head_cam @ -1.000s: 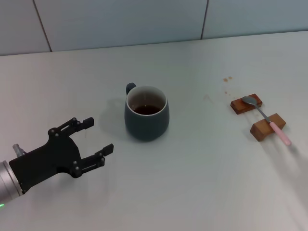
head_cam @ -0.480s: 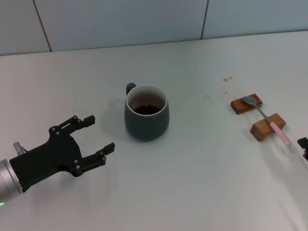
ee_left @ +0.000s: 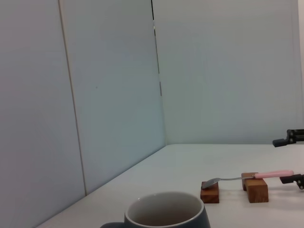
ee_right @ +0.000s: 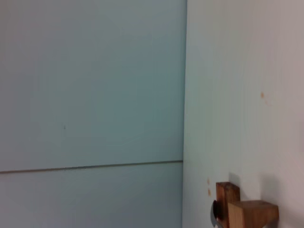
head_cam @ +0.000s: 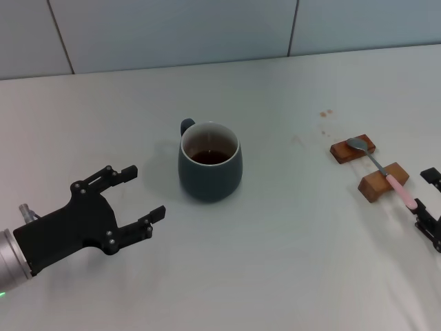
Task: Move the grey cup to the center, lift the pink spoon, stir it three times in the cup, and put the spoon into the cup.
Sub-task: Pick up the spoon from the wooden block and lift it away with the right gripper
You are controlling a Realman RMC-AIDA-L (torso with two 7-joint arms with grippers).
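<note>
White table [head_cam: 275, 262]: pink spoon [head_cam: 386, 172] across two blocks [head_cam: 368, 169], handle twd right gripper [head_cam: 431, 207].

1. We see a white table [head_cam: 289, 262] filling most of the head view, its surface plain and matte.
2. We see two brown wooden blocks on the right side of the table: the farther block [head_cam: 352, 149] and the nearer block [head_cam: 383, 181], close together but apart.
3. We see a few small brownish spots [head_cam: 325, 114] on the table, a little beyond the farther block.
4. We see a pale panelled wall [head_cam: 172, 31] behind the table, split by thin dark seams.
5. We see the same two blocks side by side in the left wrist view, the farther block [ee_left: 210, 194] lower than the nearer block [ee_left: 257, 187].
</note>
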